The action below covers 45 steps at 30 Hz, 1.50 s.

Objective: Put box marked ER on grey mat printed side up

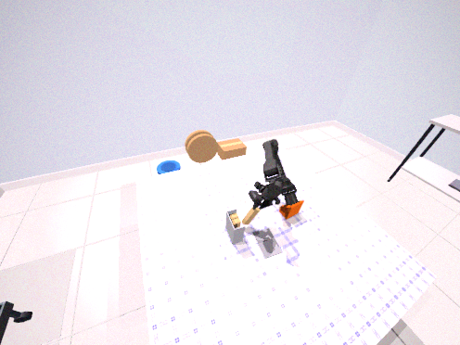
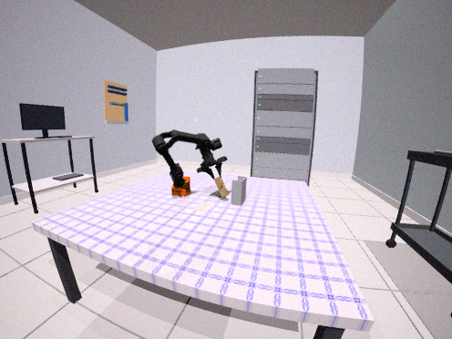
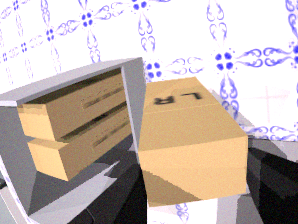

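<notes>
Part-open gripper [image 1: 259,205] [image 2: 217,174] [image 3: 194,167] clamps LR-marked box [image 1: 250,216] [image 2: 221,187] [image 3: 192,125], long axis slanting down, away from arm

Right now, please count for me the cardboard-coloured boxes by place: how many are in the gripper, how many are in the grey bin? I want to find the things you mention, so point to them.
Box in the gripper [image 1: 256,207] [image 2: 216,171] [image 3: 195,175], marked LR [image 1: 250,216] [image 2: 221,187] [image 3: 192,170]: 1
Boxes in the grey bin [image 1: 235,235] [image 2: 237,192] [image 3: 134,95]: 2
Total: 3
</notes>
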Motion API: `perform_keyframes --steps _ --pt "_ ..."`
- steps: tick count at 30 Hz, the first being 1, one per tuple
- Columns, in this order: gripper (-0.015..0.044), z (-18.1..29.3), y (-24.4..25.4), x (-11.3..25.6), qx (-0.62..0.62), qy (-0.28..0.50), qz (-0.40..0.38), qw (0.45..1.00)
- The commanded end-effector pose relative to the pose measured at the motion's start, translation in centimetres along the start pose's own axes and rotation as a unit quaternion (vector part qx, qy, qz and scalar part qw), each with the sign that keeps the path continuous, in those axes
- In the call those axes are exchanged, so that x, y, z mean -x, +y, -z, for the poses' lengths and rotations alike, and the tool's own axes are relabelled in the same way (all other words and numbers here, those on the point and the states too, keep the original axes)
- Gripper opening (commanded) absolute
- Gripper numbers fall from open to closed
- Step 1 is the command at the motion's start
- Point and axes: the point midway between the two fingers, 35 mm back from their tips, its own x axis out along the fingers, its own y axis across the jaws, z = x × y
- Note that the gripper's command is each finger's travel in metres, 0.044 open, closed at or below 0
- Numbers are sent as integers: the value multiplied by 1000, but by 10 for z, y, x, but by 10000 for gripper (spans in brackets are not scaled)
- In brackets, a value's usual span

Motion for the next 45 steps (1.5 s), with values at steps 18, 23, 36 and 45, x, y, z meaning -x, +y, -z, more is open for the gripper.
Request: perform_keyframes --steps 18,23,36,45 --pt "177 -1 -12 -22 0 -1 0 1000" --pt "235 -1 -12 -22 0 -1 0 1000" --pt "235 -1 1 -27 -1 -2 46 999" --pt "235 -2 16 -32 -2 -2 98 995"
